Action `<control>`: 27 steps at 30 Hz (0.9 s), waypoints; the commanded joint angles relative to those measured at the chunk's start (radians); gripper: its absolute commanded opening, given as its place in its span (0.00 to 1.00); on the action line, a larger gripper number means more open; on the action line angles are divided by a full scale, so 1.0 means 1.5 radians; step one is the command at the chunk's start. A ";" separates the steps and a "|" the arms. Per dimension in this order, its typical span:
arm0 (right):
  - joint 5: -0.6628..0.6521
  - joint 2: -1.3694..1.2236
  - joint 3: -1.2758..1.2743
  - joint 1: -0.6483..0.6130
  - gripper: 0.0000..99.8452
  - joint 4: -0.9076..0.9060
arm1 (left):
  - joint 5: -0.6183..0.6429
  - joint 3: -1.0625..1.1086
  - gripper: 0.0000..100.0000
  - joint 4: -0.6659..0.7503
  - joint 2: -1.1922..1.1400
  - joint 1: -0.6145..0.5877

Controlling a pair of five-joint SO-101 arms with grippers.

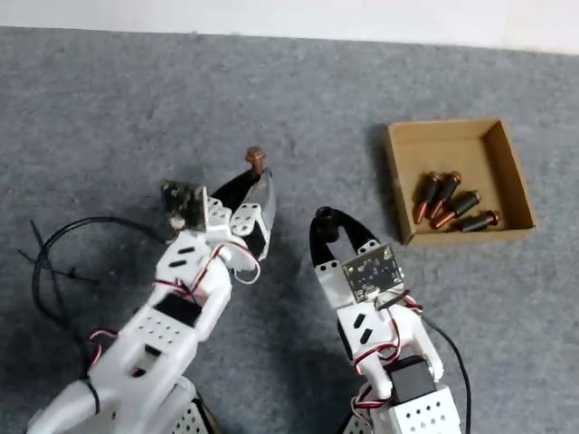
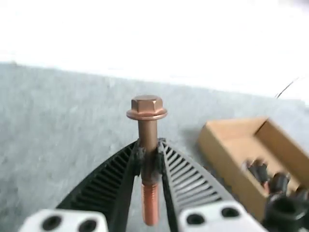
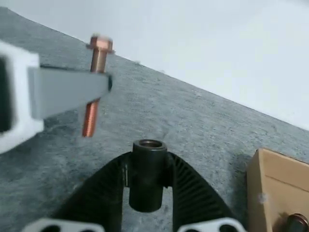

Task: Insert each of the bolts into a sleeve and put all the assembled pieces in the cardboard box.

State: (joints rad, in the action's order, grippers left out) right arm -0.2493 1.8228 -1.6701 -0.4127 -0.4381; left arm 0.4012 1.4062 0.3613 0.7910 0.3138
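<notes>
1. The left gripper (image 2: 149,147) is clamped on a copper hex bolt (image 2: 147,121) at mid-shank. The bolt is upright, head up, with its threaded end hanging below the fingers.
2. The right gripper (image 3: 147,163) is closed round a black sleeve (image 3: 146,181), which is also upright with its bore facing up. In the high view the bolt is at about 10 o'clock from the sleeve, near it but not touching.
3. The thread tip could catch on the sleeve's rim if the two axes are not lined up. The bolt is pinched at a narrow band, so a sideways push could swivel it or slip it out.
4. About a third of the bolt is free below the left fingers. They may meet the right gripper's before the bolt seats.
5. The cardboard box (image 1: 395,181) lies at 2 o'clock from the right gripper and already holds four assembled pieces (image 1: 448,203). Its near wall is the edge to clear when dropping off.
6. Open grey felt (image 1: 109,108) stretches to 12 o'clock. A loose black cable (image 1: 54,262) lies at 9 o'clock beside the left arm.
</notes>
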 commanded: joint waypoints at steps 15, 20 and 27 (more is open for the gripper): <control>-0.005 0.004 -0.097 -0.009 0.00 -0.002 | 0.006 0.119 0.01 0.099 0.321 0.115; -0.007 0.004 -0.097 -0.034 0.00 -0.001 | 0.010 0.133 0.01 0.098 0.350 0.148; -0.007 0.009 -0.097 -0.043 0.00 0.001 | 0.010 0.144 0.01 0.098 0.351 0.182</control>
State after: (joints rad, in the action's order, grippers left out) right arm -0.2493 1.8228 -1.6701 -0.4680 -0.4381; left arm 0.4089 1.6349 0.4826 1.2896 0.5669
